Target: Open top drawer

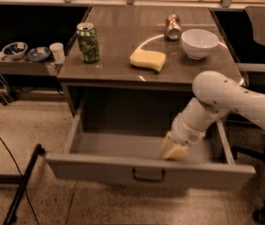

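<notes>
The top drawer (104,171) is a wide grey metal drawer standing far out from under the desk top, its inside bare. Its small dark bail handle (148,175) sits at the centre of the flat front. My gripper (172,150) hangs on the white arm (225,100) that reaches in from the right. It is down inside the drawer, right behind the front panel and a little right of the handle. The two lower drawers are out of view.
On the desk top (122,69) stand a green can (88,42), a yellow sponge (148,59), a white bowl (200,43) and a tipped can (172,26). A low shelf at left holds small bowls (15,49) and a cup (57,52). A black stand leg (24,184) lies at the lower left.
</notes>
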{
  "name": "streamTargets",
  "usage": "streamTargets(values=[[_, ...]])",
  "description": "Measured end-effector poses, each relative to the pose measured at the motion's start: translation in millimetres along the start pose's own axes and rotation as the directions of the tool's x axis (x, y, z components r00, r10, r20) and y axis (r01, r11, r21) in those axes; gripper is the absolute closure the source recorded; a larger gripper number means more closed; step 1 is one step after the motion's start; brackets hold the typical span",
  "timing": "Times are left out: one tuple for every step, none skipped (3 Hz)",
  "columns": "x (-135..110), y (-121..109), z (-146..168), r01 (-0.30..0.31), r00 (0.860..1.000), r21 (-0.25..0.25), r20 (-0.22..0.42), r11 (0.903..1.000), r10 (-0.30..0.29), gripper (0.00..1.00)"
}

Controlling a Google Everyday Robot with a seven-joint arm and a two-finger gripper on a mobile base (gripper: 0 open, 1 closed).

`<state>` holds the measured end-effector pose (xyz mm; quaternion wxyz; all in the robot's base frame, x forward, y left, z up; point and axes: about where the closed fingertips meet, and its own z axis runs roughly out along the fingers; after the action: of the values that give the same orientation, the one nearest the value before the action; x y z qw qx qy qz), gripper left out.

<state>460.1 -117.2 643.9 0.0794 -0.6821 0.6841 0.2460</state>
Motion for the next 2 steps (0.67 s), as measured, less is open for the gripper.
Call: streamTargets(values=[[-0.1, -1.0, -0.4, 0.0, 1.0, 0.0, 0.0, 1.0, 0.0, 1.0], [-6.5, 30.2, -23.5, 0.016, 0.996, -0.003, 0.087, 0.9999, -0.016, 1.0]])
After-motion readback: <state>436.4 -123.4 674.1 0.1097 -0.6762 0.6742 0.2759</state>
